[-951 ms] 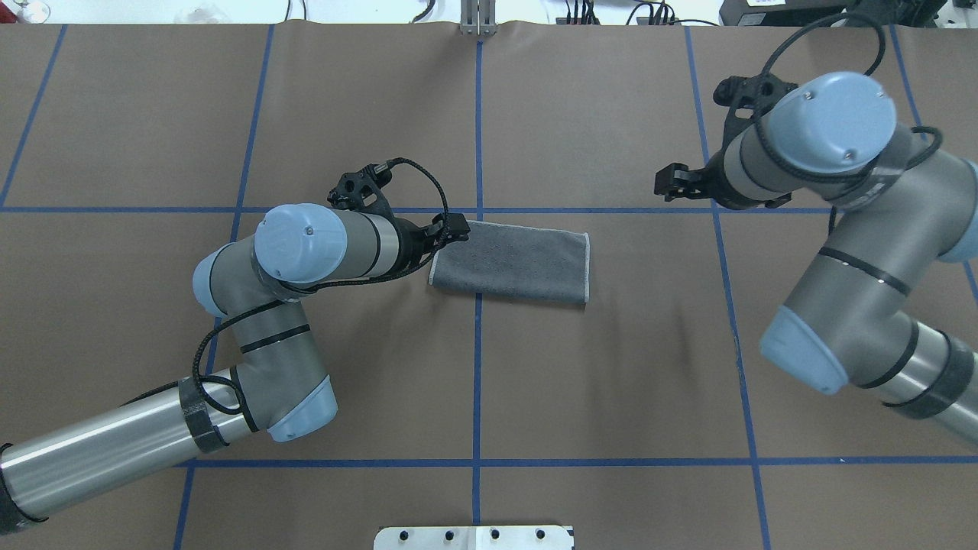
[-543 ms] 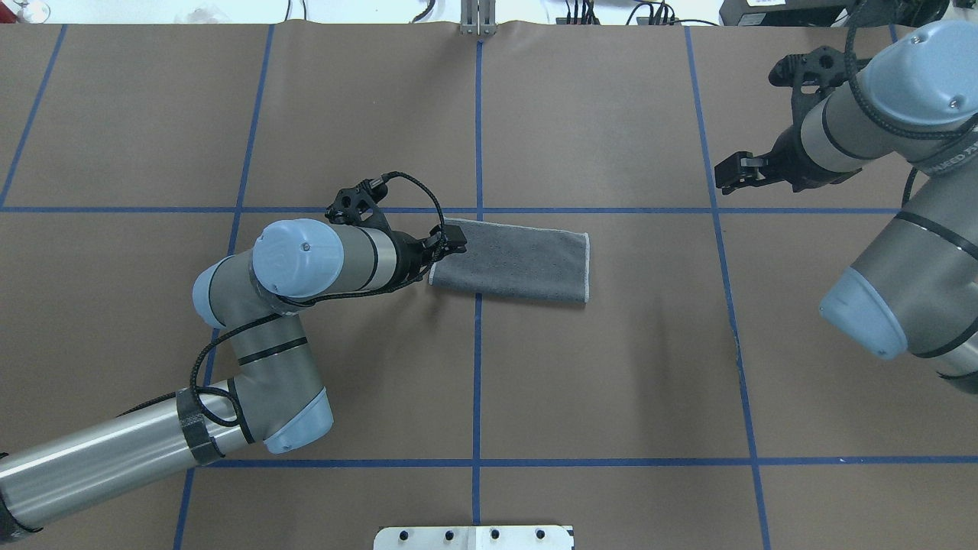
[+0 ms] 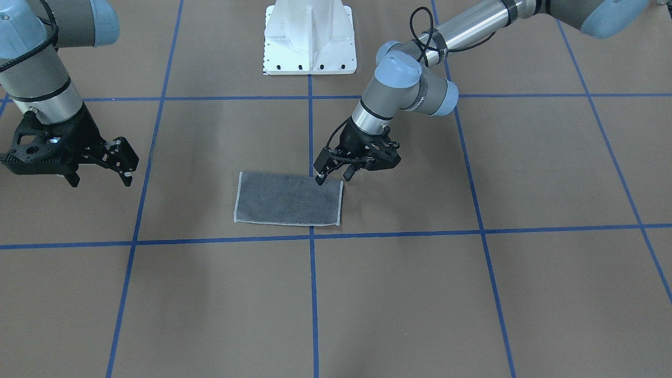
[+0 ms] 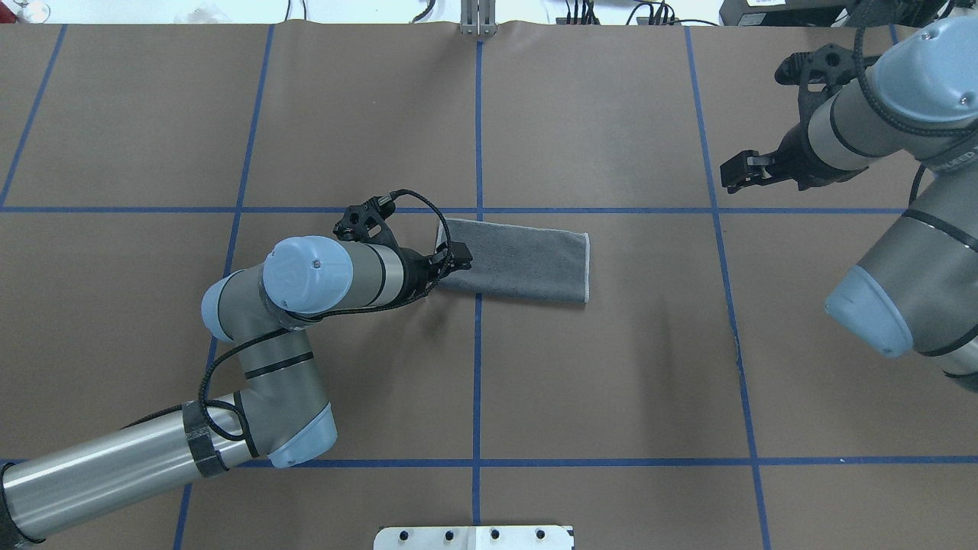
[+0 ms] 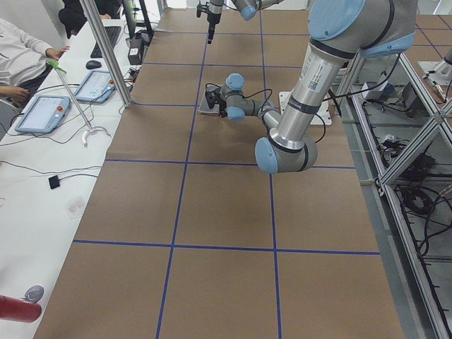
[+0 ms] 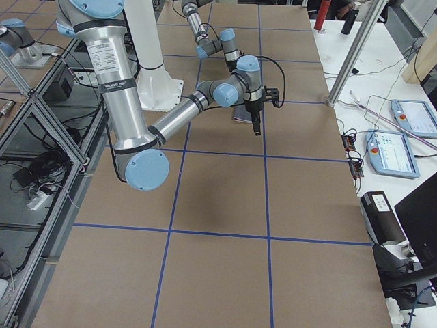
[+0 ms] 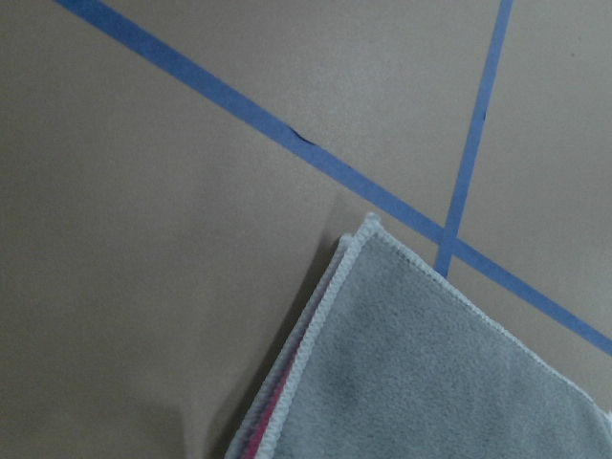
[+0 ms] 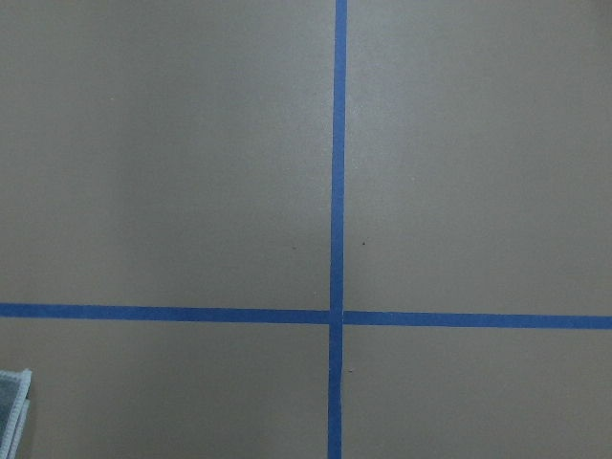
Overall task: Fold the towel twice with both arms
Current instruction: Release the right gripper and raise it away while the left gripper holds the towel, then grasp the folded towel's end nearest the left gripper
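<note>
The towel [image 4: 527, 263] lies at the table's middle as a folded rectangle, dark grey face up, with light edging. It also shows in the front view [image 3: 289, 202]. In the left wrist view the towel [image 7: 449, 382] shows a corner with a pink sliver between its layers. My left gripper [image 4: 457, 257] is low over the towel's left short end. In the front view the left gripper [image 3: 332, 177] looks open, one fingertip [image 3: 319, 180] on the cloth and the other just off its edge. My right gripper [image 4: 735, 173] hangs open and empty, far to the towel's right, and also shows in the front view [image 3: 125, 167].
The brown table is marked by a blue tape grid [image 4: 477, 382]. The white pedestal base [image 3: 310, 37] stands at the robot's side. In the right wrist view a towel corner [image 8: 11, 406] shows at the lower left. An operators' desk with tablets [image 5: 42, 113] runs along the far side.
My right arm pulled away to the right and rose, then held nearly still. My left gripper slid along the towel's left end toward the robot's side. The towel's left end has not shifted.
</note>
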`<state>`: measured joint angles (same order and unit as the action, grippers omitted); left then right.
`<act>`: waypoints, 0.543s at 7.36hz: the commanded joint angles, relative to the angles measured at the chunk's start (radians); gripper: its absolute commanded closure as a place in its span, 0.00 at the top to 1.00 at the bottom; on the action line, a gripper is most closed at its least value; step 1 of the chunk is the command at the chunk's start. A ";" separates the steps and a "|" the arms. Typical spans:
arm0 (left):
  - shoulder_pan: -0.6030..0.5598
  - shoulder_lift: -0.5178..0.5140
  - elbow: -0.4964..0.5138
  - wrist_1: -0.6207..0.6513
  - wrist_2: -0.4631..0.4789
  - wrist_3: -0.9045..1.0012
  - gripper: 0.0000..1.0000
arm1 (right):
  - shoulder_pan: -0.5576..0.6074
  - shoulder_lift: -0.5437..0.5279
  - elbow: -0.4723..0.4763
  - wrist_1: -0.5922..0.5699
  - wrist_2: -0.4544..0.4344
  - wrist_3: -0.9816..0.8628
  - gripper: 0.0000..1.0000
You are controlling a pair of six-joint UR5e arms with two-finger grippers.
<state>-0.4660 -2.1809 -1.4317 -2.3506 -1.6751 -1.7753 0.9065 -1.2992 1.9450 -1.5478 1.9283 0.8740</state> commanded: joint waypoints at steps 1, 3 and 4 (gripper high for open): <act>0.001 0.001 0.004 0.001 0.003 -0.001 0.88 | 0.000 0.000 0.000 0.000 0.000 0.000 1.00; 0.003 0.000 0.007 -0.001 0.041 -0.001 0.74 | 0.000 0.000 0.000 0.000 0.000 0.000 1.00; 0.003 -0.003 0.005 -0.001 0.041 -0.001 0.67 | 0.000 0.000 0.000 0.000 0.000 0.000 1.00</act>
<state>-0.4636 -2.1820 -1.4264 -2.3510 -1.6400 -1.7763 0.9066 -1.2993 1.9451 -1.5478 1.9282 0.8740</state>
